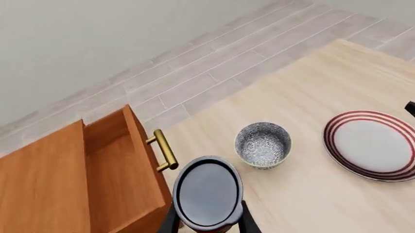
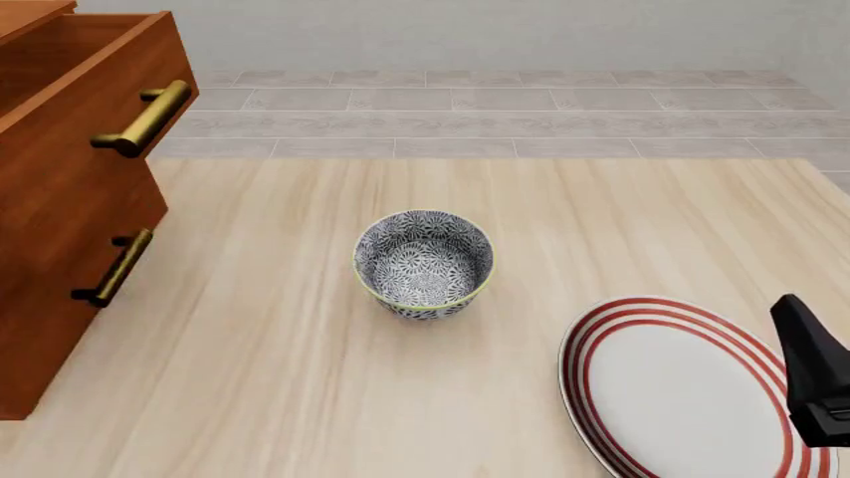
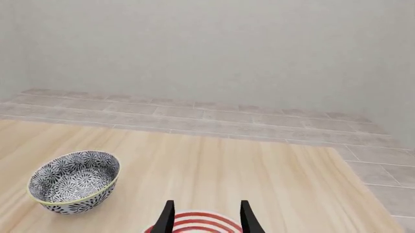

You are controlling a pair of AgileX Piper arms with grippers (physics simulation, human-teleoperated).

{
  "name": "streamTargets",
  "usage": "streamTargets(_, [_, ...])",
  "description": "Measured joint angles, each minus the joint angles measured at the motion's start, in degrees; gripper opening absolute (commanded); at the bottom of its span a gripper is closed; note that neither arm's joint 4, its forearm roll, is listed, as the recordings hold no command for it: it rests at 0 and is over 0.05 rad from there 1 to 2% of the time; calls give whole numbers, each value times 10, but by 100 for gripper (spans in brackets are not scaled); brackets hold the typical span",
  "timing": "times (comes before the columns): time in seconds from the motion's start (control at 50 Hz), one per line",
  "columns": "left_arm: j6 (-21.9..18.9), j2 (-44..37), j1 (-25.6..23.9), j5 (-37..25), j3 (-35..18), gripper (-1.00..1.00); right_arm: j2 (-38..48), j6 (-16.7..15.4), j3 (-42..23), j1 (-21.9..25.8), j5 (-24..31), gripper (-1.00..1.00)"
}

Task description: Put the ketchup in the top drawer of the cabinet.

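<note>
Between our left gripper's fingers we clamp the ketchup, just beside the drawer, which stands pulled out of the cabinet. Our right gripper, fingers apart, hangs over the plate; the bowl sits at its ten o'clock.

Front and left wrist high, right wrist lower; all share bowl.
</note>
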State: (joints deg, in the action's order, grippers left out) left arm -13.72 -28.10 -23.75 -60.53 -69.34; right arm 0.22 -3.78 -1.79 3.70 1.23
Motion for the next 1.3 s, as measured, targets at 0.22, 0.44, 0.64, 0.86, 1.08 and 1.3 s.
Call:
streamTargets(0.22, [-5,-43,51,8,-17,-100,0,0,1,0,0,100])
streamTargets(0.44, [-9,-83,90,26,-35,-100,0,1,0,-1,1,100])
streamTargets(0.64, [-12,-109,125,40,-52,-100,0,1,2,0,0,100])
streamTargets(0.86, [-17,-139,170,71,-45,-100,0,1,4,2,1,100])
streamTargets(1.08, [-25,-159,208,102,-26,-100,0,0,5,3,2,100])
streamTargets(1.3, [-29,-178,243,128,-14,-100,0,0,5,5,3,100])
